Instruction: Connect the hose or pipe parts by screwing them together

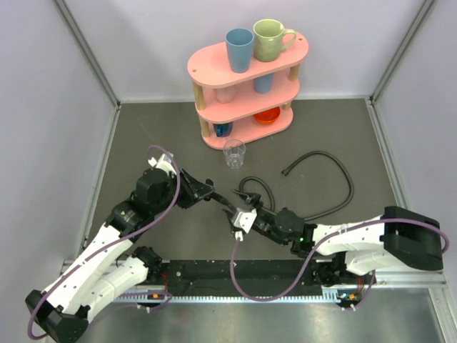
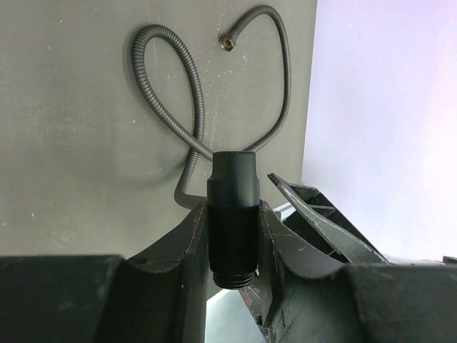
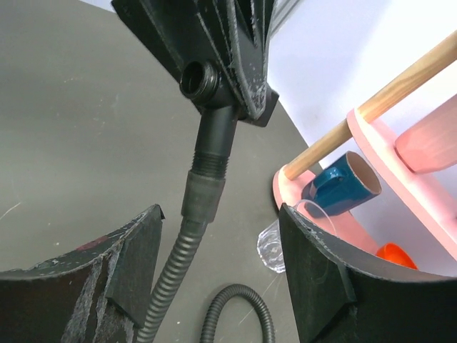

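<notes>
One black hose [image 1: 351, 189] curves over the desk [image 1: 143, 136] in front of the pink shelf [image 1: 214, 57], seen from the top. Left wrist view: the left fingers [image 2: 182, 257] are clamped on a black fitting [image 2: 232, 186]. Right wrist view: the right fingers [image 3: 136, 250] stand apart, flanking the hose's threaded end [image 3: 203, 189] beside the shelf.

Dark grey table [image 1: 143, 139]: pink three-tier shelf [image 1: 208, 68] upper centre, clear glass [image 1: 234, 153] just below it, black hose [image 1: 350, 187] curving centre right.

Brightly, evenly lit from above. Soft shadows on table [image 2: 71, 107]. Washed out at wall [image 2: 385, 86]. Blurred along wrist views' bottom.
</notes>
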You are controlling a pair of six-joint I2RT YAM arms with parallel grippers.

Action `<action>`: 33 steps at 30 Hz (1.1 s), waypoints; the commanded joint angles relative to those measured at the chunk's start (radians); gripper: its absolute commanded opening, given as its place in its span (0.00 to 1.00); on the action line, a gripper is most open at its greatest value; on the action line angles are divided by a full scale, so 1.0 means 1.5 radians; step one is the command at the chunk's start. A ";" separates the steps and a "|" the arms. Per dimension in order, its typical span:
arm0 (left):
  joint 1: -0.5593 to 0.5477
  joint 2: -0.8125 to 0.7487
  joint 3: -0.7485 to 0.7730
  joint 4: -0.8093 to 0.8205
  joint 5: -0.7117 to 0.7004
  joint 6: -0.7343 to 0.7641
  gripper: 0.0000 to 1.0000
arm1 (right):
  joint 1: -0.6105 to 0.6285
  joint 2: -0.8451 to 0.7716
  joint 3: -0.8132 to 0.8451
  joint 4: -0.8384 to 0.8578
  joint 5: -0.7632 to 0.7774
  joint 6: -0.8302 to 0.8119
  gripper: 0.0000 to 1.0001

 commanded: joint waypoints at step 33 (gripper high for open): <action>0.001 0.071 0.070 0.018 0.143 0.180 0.00 | 0.003 0.051 0.078 0.029 -0.081 0.018 0.00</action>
